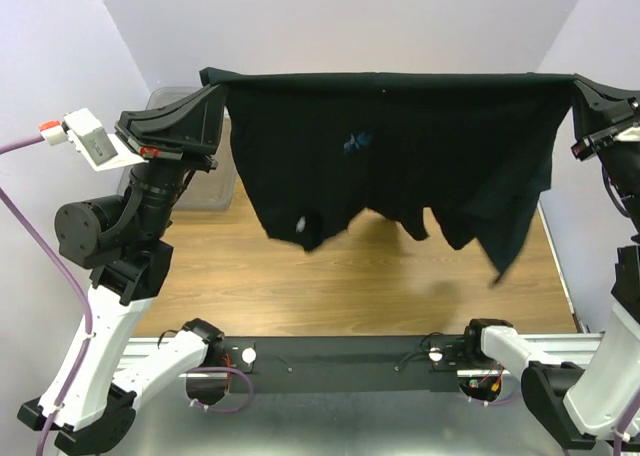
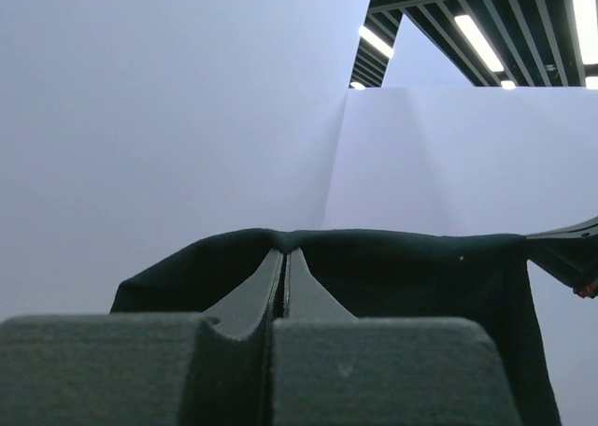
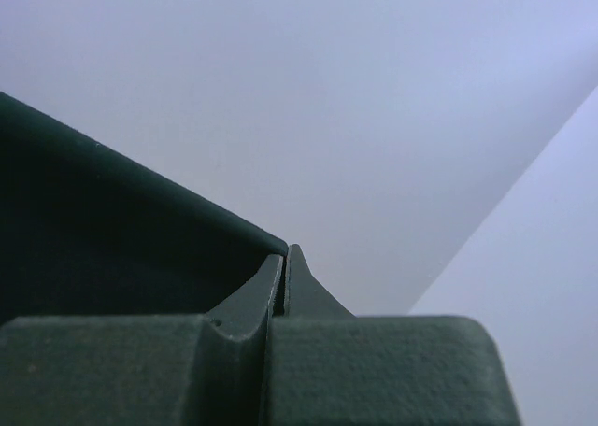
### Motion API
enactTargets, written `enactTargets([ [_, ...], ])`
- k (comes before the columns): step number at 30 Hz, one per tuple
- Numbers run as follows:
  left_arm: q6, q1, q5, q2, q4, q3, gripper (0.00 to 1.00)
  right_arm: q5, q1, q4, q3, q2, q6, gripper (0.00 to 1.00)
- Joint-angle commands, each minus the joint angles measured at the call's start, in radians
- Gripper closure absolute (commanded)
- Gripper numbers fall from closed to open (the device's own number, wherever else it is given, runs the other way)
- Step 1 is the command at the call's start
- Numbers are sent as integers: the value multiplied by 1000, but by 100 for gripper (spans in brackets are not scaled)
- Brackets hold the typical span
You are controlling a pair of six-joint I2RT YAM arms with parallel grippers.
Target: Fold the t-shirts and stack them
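Left wrist view shows the left pincer (image 2: 284,254) with its jaws pressed together on one upper corner of a black t-shirt (image 2: 402,276), the cloth running away from the fingertips toward the other arm. The right wrist view shows the same thing mirrored: the right pincer (image 3: 284,250) is closed tight on the opposite upper corner.

From above, the held edge is pulled into a taut, nearly level line from left to right between the two pincers, so the garment's long axis lies across the workspace. The rest hangs below that line as a ragged curtain, with the sleeves and a small white label at the bottom. It is raised over the wooden desk (image 1: 330,276), and whether the lowest folds touch the desk cannot be told.

Each arm has one corner, so neither is nearer. The likely next move is to regrip the t-shirt while it is still high above the desk, which calls for both pincers to open.
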Motion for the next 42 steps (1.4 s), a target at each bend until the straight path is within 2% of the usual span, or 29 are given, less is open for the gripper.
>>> enactTargets([
  [1, 4, 11, -57, -17, 61, 0, 100, 99, -12, -15, -30, -20, 3, 99],
  [4, 36, 13, -136, 43, 58, -16, 100, 99, -12, 6, -125, -25, -14, 99],
  [9, 90, 16, -230, 249, 46, -23, 100, 127, -12, 96, -443, -28, -47, 99],
  [12, 76, 19, -168, 348, 40, -55, 100, 73, -12, 113, -591, -21, -87, 99],
  [13, 41, 19, -151, 403, 11, -71, 100, 49, -12, 113, -713, -26, -101, 99],
  [15, 7, 19, -76, 437, 9, -127, 100, 0, -12, 118, -847, -41, -162, 99],
  [16, -13, 19, -63, 463, 0, -196, 100, 2, -12, 121, -957, -41, -179, 99],
  [20, -80, 16, -13, 521, -14, -370, 100, 108, -12, 204, -1200, 14, -271, 99],
  [25, -113, 11, 3, 597, 9, -471, 100, 95, -12, 264, -1285, 110, -274, 99],
  [29, -95, 10, 18, 597, 29, -471, 100, 21, -12, 259, -1274, 74, -268, 99],
  [30, -93, 5, 37, 586, 28, -473, 100, -38, -12, 255, -1285, 46, -294, 99],
  [32, -107, -3, 73, 566, 21, -488, 100, -132, -12, 168, -1305, -50, -389, 100],
  [34, -130, -21, 139, 520, 17, -545, 100, -270, -12, 59, -1334, -115, -590, 99],
  [35, -157, -56, 174, 502, 5, -598, 100, -324, -12, -77, -1339, -168, -739, 99],
  [36, -168, -75, 184, 480, 0, -599, 100, -335, -12, -142, -1346, -188, -800, 100],
  [37, -185, -102, 186, 439, -15, -662, 100, -337, -12, -225, -1366, -207, -846, 99],
  [40, -257, -191, 187, 367, -29, -790, 100, -286, -12, -259, -1392, -229, -903, 98],
  [42, -308, -239, 167, 338, -37, -867, 100, -257, -12, -255, -1411, -219, -908, 93],
])
